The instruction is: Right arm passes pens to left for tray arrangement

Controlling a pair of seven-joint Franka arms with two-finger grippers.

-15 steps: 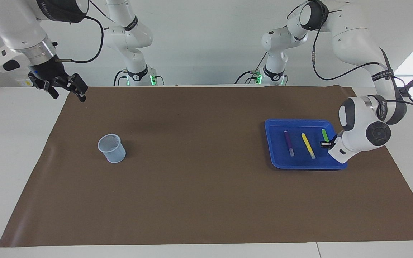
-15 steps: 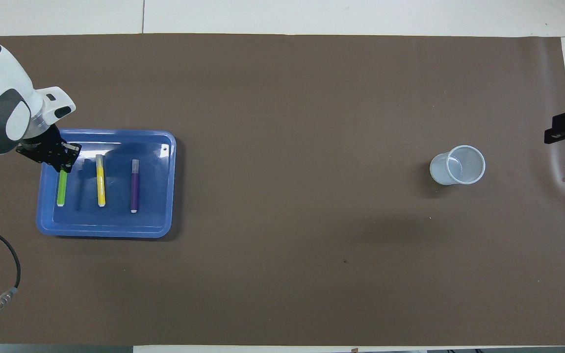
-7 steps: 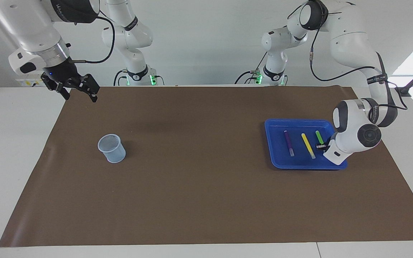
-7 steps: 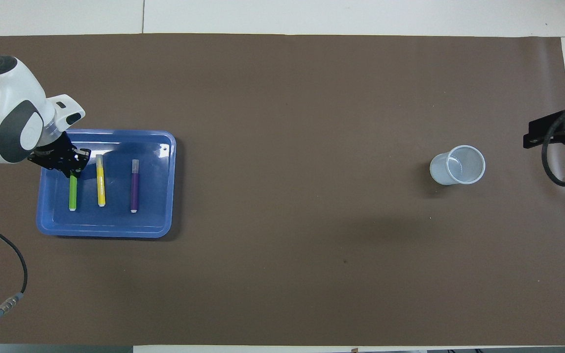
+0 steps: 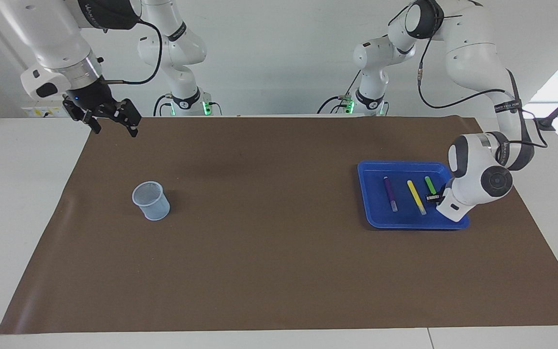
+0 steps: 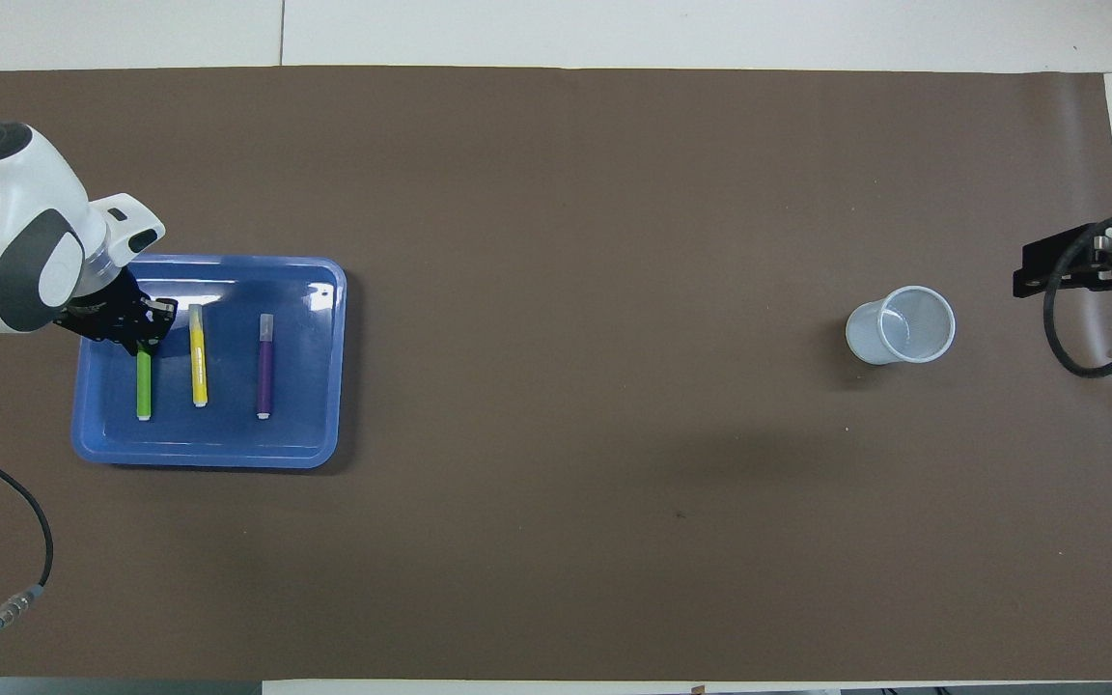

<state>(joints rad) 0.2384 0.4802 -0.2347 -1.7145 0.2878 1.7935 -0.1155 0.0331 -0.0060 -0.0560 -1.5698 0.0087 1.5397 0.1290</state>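
Note:
The blue tray (image 5: 371, 213) (image 6: 315, 290) lies at the left arm's end of the table. In it lie three pens side by side: purple (image 5: 390, 193) (image 6: 265, 372), yellow (image 5: 415, 195) (image 6: 198, 367) and green (image 5: 429, 184) (image 6: 144, 386). My left gripper (image 5: 435, 198) (image 6: 146, 328) is low in the tray at the green pen's end farther from the robots, and covers that end. My right gripper (image 5: 114, 130) (image 6: 1087, 265) hangs open and holds nothing. It is in the air over the mat's edge at the right arm's end.
A small clear cup (image 5: 151, 200) (image 6: 901, 325) stands upright on the brown mat (image 5: 269, 242) toward the right arm's end. A black cable (image 6: 6, 502) trails over the mat near the tray.
The left gripper carried the green pen sideways toward the yellow pen, so it now lies parallel beside it. The right gripper swung in from beside the mat to over its edge.

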